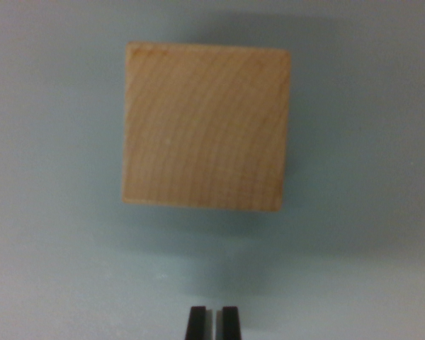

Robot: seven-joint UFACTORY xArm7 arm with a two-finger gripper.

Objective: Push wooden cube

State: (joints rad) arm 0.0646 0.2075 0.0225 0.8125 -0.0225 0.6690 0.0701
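Observation:
A light wooden cube with visible grain fills the upper middle of the wrist view, resting on a pale grey-blue surface. My gripper shows at the bottom edge as two black fingertips standing close together with only a thin slit between them and nothing held. The fingertips sit below the cube in the picture, apart from it, with a band of bare surface and the cube's shadow between them.
The pale surface surrounds the cube on all sides. A soft shadow lies around the cube's lower and right edges. Nothing else is in view.

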